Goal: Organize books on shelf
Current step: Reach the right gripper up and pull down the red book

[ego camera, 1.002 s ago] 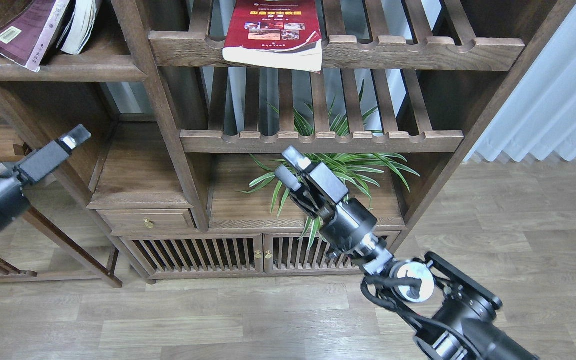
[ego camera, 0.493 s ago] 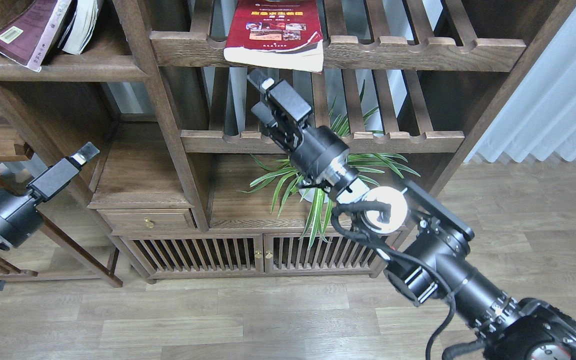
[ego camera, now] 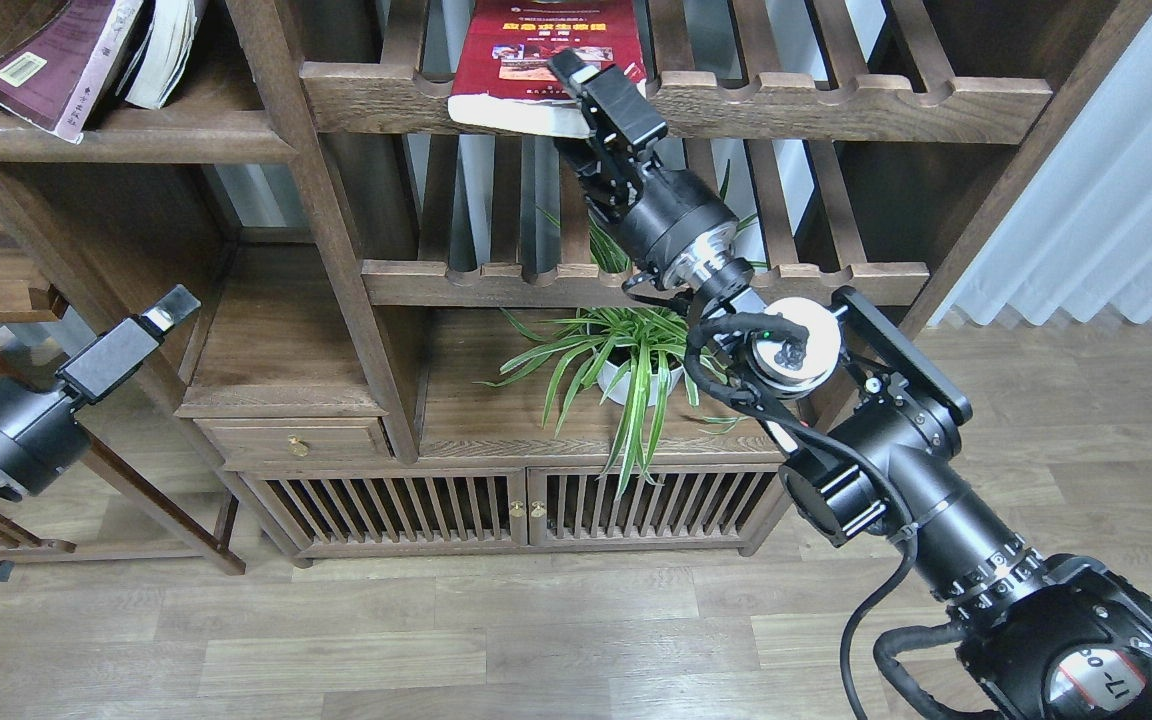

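The bright red book (ego camera: 536,45) lies flat on the upper slatted rack, its front edge overhanging the rail. My right gripper (ego camera: 573,106) is closed on that edge, one finger (ego camera: 604,92) over the cover and the other under the pages. The dark maroon book (ego camera: 48,62) and the pale book (ego camera: 164,48) lean together on the solid brown shelf (ego camera: 136,148) at top left. My left gripper (ego camera: 164,312) hangs low at the left, away from the books, and is seen edge-on.
A second slatted rack (ego camera: 816,283) runs below the first. A potted green plant (ego camera: 636,352) stands on the cabinet top under my right arm. A small drawer (ego camera: 296,440) and slatted doors (ego camera: 456,510) are lower. A white curtain (ego camera: 1116,180) hangs at the right.
My right arm has risen from in front of the plant to the red book's front edge. My left gripper has shifted slightly down and right, then held still.
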Robot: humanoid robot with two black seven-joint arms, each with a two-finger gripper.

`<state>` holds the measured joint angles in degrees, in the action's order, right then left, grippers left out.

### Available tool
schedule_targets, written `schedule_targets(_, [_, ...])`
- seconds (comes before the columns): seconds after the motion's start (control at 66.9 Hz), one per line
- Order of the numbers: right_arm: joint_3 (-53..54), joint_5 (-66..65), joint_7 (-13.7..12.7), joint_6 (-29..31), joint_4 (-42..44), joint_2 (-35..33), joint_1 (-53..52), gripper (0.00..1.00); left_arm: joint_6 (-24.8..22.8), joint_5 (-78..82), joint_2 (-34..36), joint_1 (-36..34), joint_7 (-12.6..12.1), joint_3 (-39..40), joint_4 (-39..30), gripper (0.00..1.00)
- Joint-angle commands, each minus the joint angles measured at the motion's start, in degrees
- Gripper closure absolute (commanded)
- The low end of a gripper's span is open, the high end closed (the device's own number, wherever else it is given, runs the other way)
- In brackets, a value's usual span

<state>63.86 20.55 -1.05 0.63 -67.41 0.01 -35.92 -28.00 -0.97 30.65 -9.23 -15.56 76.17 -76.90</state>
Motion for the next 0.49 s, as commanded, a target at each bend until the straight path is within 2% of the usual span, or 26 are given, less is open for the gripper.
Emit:
schedule_targets(0.0, [1.88, 0.37, -0.01, 4.20, 0.53, -0.01, 0.77, 0.96, 0.00, 0.01, 0.03, 0.00, 0.00, 0.03, 0.08, 0.01])
schedule_targets(0.329, [0.30, 0.54, -0.80, 5.96, -2.11, -0.01, 4.98, 0.97, 0.00, -0.34, -0.76, 0.00, 0.35, 0.03, 0.17, 0.01])
schedule_targets(0.478, [0.21, 0.63, -2.11, 12.99, -5.97, -0.01, 9.46, 0.97, 0.00, -1.92, -2.61, 0.09, 0.62, 0.03, 0.08, 0.01])
